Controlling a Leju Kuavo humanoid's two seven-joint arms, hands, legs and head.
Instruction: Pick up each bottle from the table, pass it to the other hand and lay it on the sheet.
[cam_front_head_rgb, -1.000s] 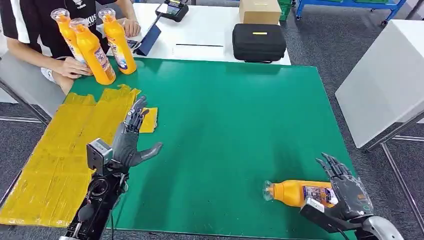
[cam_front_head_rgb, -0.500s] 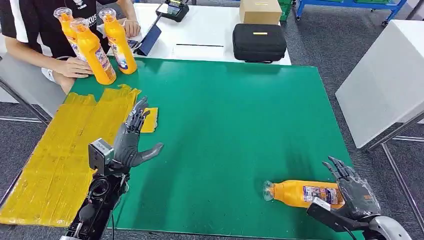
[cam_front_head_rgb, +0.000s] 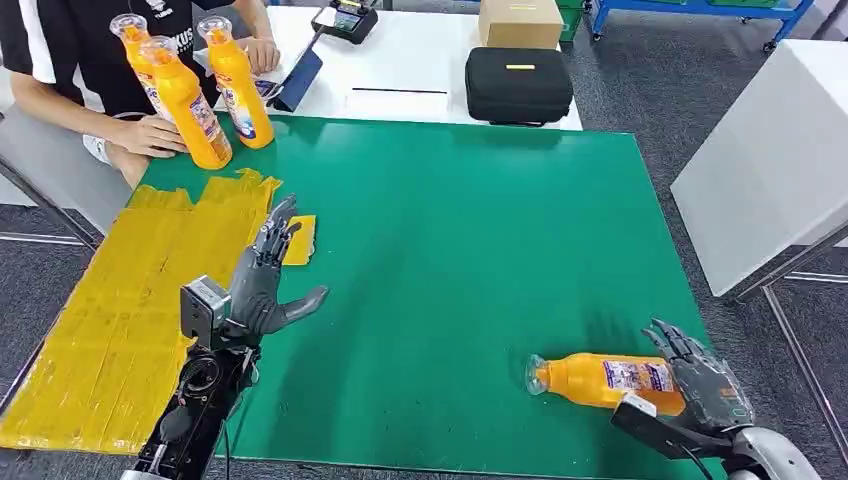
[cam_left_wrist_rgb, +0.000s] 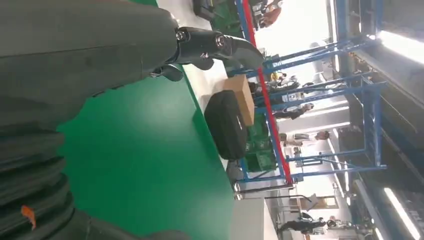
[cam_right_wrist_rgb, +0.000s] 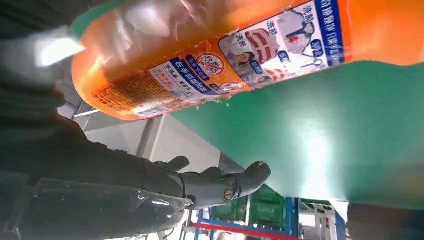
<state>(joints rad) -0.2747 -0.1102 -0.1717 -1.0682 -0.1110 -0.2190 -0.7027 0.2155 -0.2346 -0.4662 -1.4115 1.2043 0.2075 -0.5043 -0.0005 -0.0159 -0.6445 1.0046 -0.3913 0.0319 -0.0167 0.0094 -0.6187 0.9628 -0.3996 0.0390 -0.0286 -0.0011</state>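
An orange bottle (cam_front_head_rgb: 600, 380) with a printed label lies on its side near the green table's (cam_front_head_rgb: 470, 230) front right corner, its clear cap pointing left. My right hand (cam_front_head_rgb: 706, 387) sits at the bottle's base end with its fingers spread and not closed around it. In the right wrist view the bottle (cam_right_wrist_rgb: 225, 55) lies close against the palm while the fingers (cam_right_wrist_rgb: 220, 185) stay straight. My left hand (cam_front_head_rgb: 262, 290) hangs open above the table beside the yellow sheet (cam_front_head_rgb: 110, 330), fingers (cam_left_wrist_rgb: 220, 45) spread and holding nothing.
Three more orange bottles (cam_front_head_rgb: 185, 95) stand upright at the far left corner, and a person's hand (cam_front_head_rgb: 150, 135) rests on them. A black case (cam_front_head_rgb: 518, 85) and a cardboard box (cam_front_head_rgb: 520, 20) sit on the white table behind. A white table (cam_front_head_rgb: 770, 150) stands to the right.
My right hand has slid a little lower and to the right along the bottle's base end. The bottle and my left hand have barely shifted.
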